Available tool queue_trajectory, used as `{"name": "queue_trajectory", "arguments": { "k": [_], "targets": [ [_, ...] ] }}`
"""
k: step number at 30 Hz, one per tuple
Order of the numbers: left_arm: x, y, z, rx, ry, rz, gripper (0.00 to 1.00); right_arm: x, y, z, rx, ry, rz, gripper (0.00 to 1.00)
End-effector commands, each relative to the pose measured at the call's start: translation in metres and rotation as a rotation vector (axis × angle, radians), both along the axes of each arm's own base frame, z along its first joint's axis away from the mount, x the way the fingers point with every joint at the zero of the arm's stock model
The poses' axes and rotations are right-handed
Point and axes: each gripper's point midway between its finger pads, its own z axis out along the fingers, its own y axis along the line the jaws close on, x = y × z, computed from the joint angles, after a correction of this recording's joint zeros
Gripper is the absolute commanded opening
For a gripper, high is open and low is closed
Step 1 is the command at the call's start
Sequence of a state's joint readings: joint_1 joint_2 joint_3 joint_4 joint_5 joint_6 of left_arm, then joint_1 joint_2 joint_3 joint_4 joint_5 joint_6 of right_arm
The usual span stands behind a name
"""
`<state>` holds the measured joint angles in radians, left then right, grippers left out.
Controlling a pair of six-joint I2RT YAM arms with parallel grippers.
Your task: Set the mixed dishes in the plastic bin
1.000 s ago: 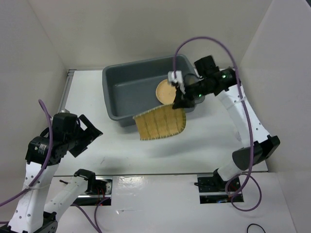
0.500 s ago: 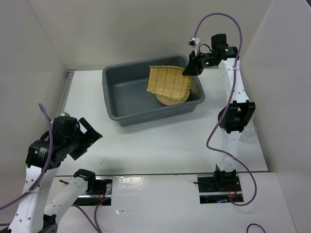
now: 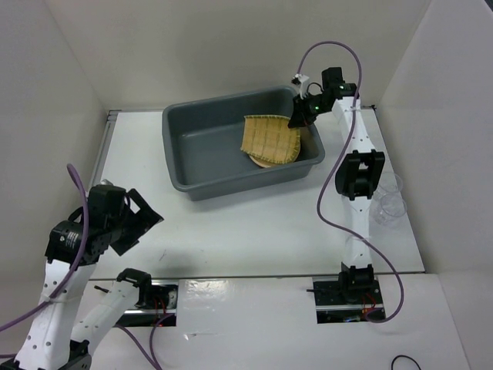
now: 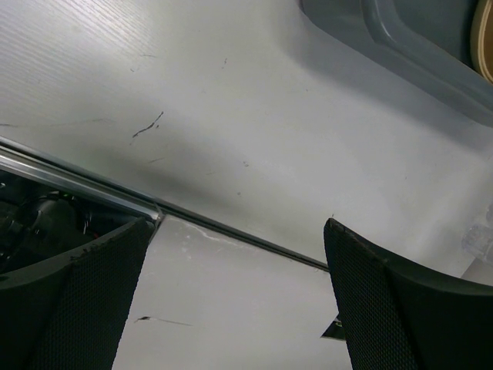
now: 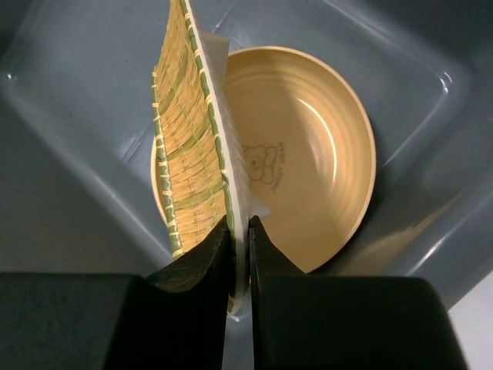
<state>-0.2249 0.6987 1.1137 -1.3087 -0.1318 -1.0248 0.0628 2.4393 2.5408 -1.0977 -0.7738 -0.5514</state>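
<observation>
The dark-grey plastic bin (image 3: 189, 146) stands at the back of the table. My right gripper (image 3: 296, 122) is shut on the edge of the woven bamboo tray (image 3: 269, 139) and holds it inside the bin's right end. A tan plate (image 3: 266, 163) lies on the bin floor under the tray. In the right wrist view the tray (image 5: 185, 139) stands on edge between my fingers (image 5: 204, 266), over the plate (image 5: 308, 146). Clear plastic cups (image 3: 389, 202) stand on the table at the right. My left gripper (image 3: 142, 216) is open and empty, at the front left.
White walls close in the table on the left, back and right. The right arm reaches up along the right side past the cups. The left wrist view shows the bin's corner (image 4: 385, 38) and the table's front rail (image 4: 231, 229).
My right gripper carried the bamboo tray from in front of the bin, up over its rim and down inside over the plate. The left arm has barely moved.
</observation>
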Motion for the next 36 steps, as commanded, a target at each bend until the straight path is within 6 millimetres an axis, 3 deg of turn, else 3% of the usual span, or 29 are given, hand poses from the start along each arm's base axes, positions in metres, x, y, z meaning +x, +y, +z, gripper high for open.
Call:
{"name": "queue_trajectory", "arguments": {
  "k": [1,3,10,14,15,17,19,20,21,23,24,29,30,33,35,36],
  "targets": [
    [0.002,0.000,-0.007,0.005,0.020,0.002,1.00,0.017,0.009,0.026,0.052,-0.095,0.005,0.00],
    [0.003,0.000,-0.009,0.009,0.038,0.002,1.00,0.024,0.007,0.011,0.034,-0.082,-0.008,0.00],
    [0.008,0.001,-0.015,0.027,0.078,0.008,1.00,0.046,-0.007,0.000,0.028,-0.090,-0.082,0.00],
    [0.010,0.002,-0.018,0.040,0.097,0.013,1.00,0.059,-0.022,0.000,0.018,-0.102,-0.142,0.11],
    [0.010,0.002,-0.018,0.040,0.097,0.013,1.00,0.060,-0.023,0.010,0.014,-0.130,-0.148,0.15],
    [0.012,0.002,-0.017,0.038,0.088,0.013,1.00,0.063,-0.034,0.005,0.021,-0.107,-0.178,0.21],
    [0.014,0.001,-0.020,0.039,0.096,0.013,1.00,0.065,-0.035,0.016,0.022,-0.134,-0.190,0.46],
    [0.016,0.001,-0.019,0.037,0.087,0.013,1.00,0.067,-0.042,0.023,0.021,-0.143,-0.212,0.64],
    [0.016,0.001,-0.023,0.041,0.105,0.013,1.00,0.068,-0.042,0.038,0.030,-0.181,-0.217,0.74],
    [0.019,0.000,-0.026,0.049,0.111,0.004,1.00,0.064,-0.047,0.054,0.047,-0.208,-0.227,0.74],
    [0.021,-0.002,-0.025,0.039,0.102,-0.001,1.00,0.060,-0.053,0.048,0.046,-0.160,-0.243,0.79],
    [0.024,-0.004,-0.026,0.033,0.091,-0.014,1.00,0.046,-0.063,0.076,0.059,-0.169,-0.263,0.89],
    [0.025,-0.004,-0.028,0.033,0.091,-0.014,1.00,0.041,-0.072,0.098,0.060,-0.209,-0.277,0.91],
    [0.026,-0.004,-0.026,0.035,0.073,-0.021,1.00,0.029,-0.093,0.136,0.000,-0.277,-0.361,0.91],
    [0.027,0.000,-0.022,0.053,0.052,-0.017,1.00,0.019,-0.117,0.136,-0.129,-0.272,-0.448,0.91],
    [0.029,0.002,-0.017,0.064,0.036,-0.018,1.00,0.012,-0.127,0.149,-0.189,-0.312,-0.462,0.86]
  ]
}}
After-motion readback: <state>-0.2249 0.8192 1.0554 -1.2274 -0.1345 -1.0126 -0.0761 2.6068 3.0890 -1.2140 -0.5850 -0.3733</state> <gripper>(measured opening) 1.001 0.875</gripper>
